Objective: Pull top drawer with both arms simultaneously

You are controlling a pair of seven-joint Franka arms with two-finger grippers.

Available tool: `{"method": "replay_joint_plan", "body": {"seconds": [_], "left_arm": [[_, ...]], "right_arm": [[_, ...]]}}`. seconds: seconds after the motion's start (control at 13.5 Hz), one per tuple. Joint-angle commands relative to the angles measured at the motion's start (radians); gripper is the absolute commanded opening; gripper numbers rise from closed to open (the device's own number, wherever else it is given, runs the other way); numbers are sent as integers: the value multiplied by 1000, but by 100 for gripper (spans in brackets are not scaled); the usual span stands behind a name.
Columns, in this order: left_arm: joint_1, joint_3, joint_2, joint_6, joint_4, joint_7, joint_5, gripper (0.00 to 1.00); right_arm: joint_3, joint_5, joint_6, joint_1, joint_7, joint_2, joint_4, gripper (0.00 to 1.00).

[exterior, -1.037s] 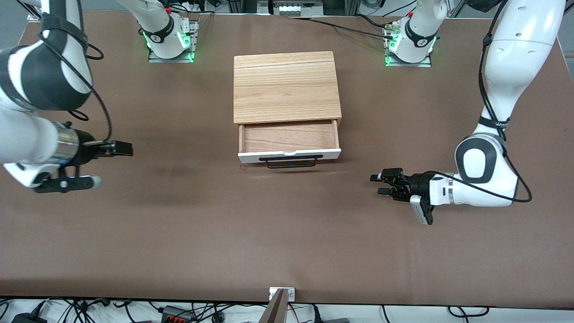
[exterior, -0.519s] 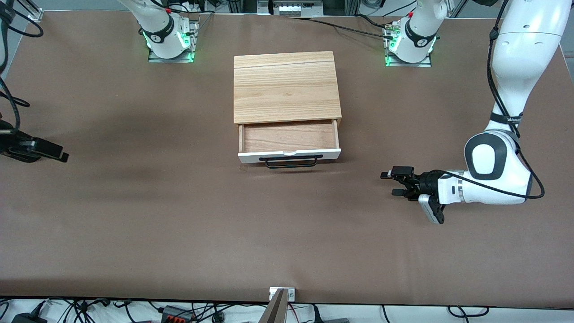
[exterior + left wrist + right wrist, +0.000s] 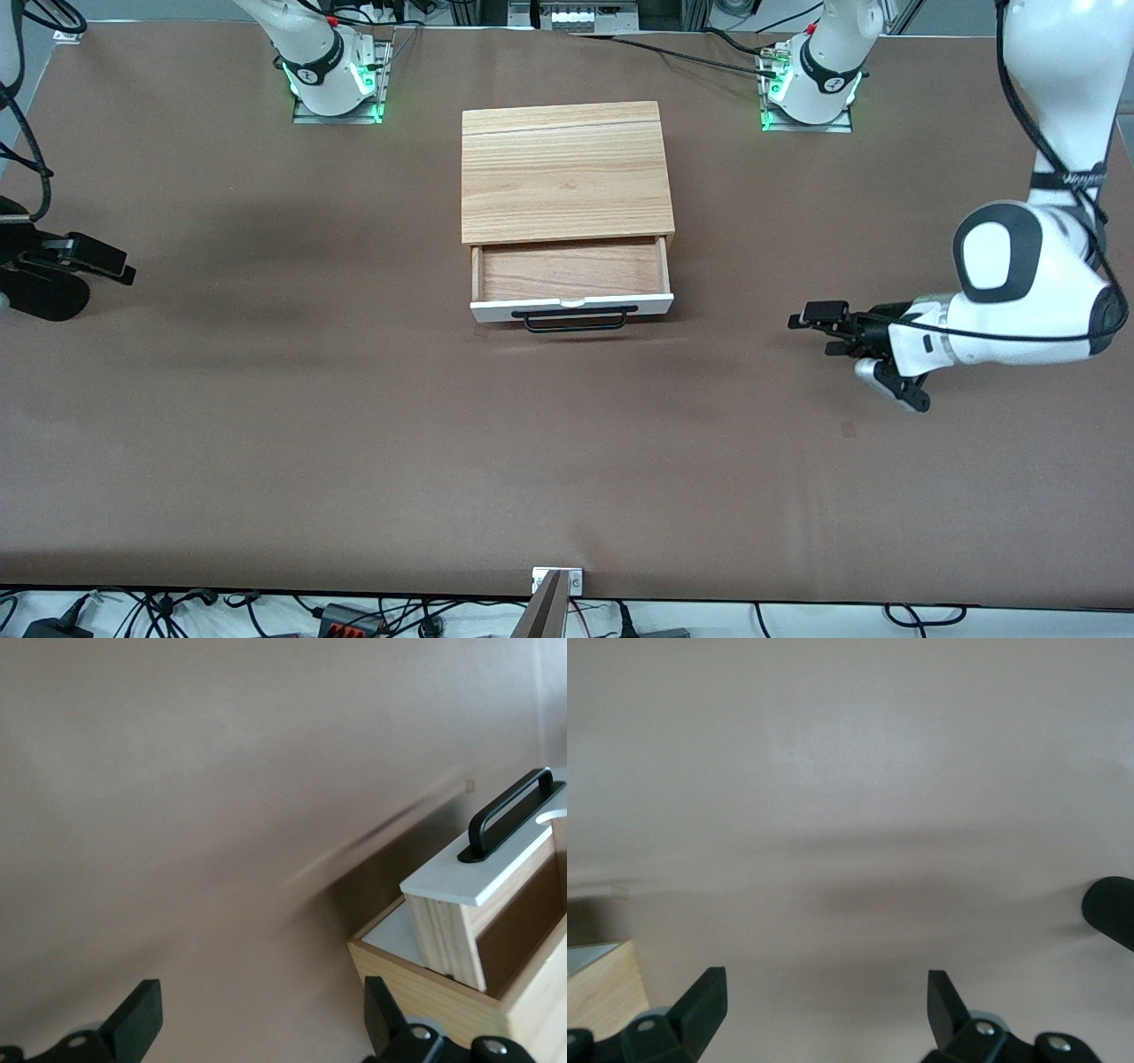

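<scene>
Counter (image 3: 354, 425): flat, matte brown sheet, faint creases.
Cabinet (image 3: 563, 170): low rectangular box, light wood-grain top, mid-counter between the two arm bases.
Top drawer (image 3: 571, 273): pulled partly out toward the front camera; shallow, light-brown wooden inside, nothing in it.
Drawer front: white panel, small half-round notch on its upper edge.
Handle (image 3: 574, 317): long slim black bar, bent ends, standing off the white panel.
Left gripper (image 3: 819, 326): well above bare counter toward the left arm's end, well apart from the drawer; jaws released, spread wide, holding nothing.
Left arm pose: white forearm lies about level, elbow bent, gripper aimed toward the drawer.
Left wrist view: drawer corner (image 3: 478, 904) and handle (image 3: 509, 815) show ahead of black fingertips (image 3: 137, 1017).
Right gripper (image 3: 89, 259): over the counter's edge at the right arm's end, far from the drawer; jaws released, nothing between them.
Right wrist view: bare counter, cabinet corner (image 3: 601, 988) at one side.
</scene>
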Motion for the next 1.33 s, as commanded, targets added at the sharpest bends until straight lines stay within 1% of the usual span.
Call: {"method": "replay_joint_plan", "body": {"seconds": [0.0, 0.07, 0.22, 0.3, 0.37, 0.44, 0.52, 0.59, 0.67, 0.74, 0.89, 0.96, 1.04, 1.11, 1.26], "left_arm": [[-4, -6, -188, 50, -192, -67, 28, 100], [-4, -7, -221, 49, -209, -67, 30, 100], [-3, -9, -248, 44, -221, -67, 49, 100], [1, -6, -252, 46, -208, -65, 84, 100], [1, -9, -256, 41, -192, -73, 88, 100], [-7, -13, -270, 34, -192, -120, 103, 100], [-3, -9, -275, 0, -189, -160, 181, 100], [1, -7, -278, -49, -153, -177, 218, 100], [-2, -4, -269, -124, -95, -188, 236, 100], [-1, 2, -264, -159, -58, -225, 261, 100], [1, 7, -264, -170, -24, -289, 278, 100], [1, 7, -264, -180, 5, -302, 318, 100], [2, 7, -256, -198, 53, -308, 391, 100], [5, 8, -246, -233, 71, -303, 426, 100], [16, 7, -245, -253, 98, -309, 512, 100]], "right_arm": [[9, -23, 44, 2, -13, -88, -132, 100], [9, -21, 48, 4, -13, -101, -147, 100], [9, -21, 48, 12, -13, -120, -173, 100], [9, -20, 65, 9, -13, -134, -201, 100], [7, -20, 96, 10, -15, -158, -239, 100], [9, -20, 135, 12, -15, -180, -280, 100], [9, -20, 160, 12, -17, -201, -319, 100], [9, -21, 181, 12, -18, -219, -348, 100], [9, -21, 195, 12, -20, -224, -354, 100], [10, -20, 196, 12, -20, -215, -338, 100], [6, -14, 186, 7, -20, -207, -293, 100], [3, -14, 174, 6, -27, -212, -286, 100], [7, -18, 153, 7, -33, -213, -279, 100], [9, -18, 139, 10, -46, -212, -278, 100], [9, -12, 131, 10, -53, -213, -278, 100]]}}
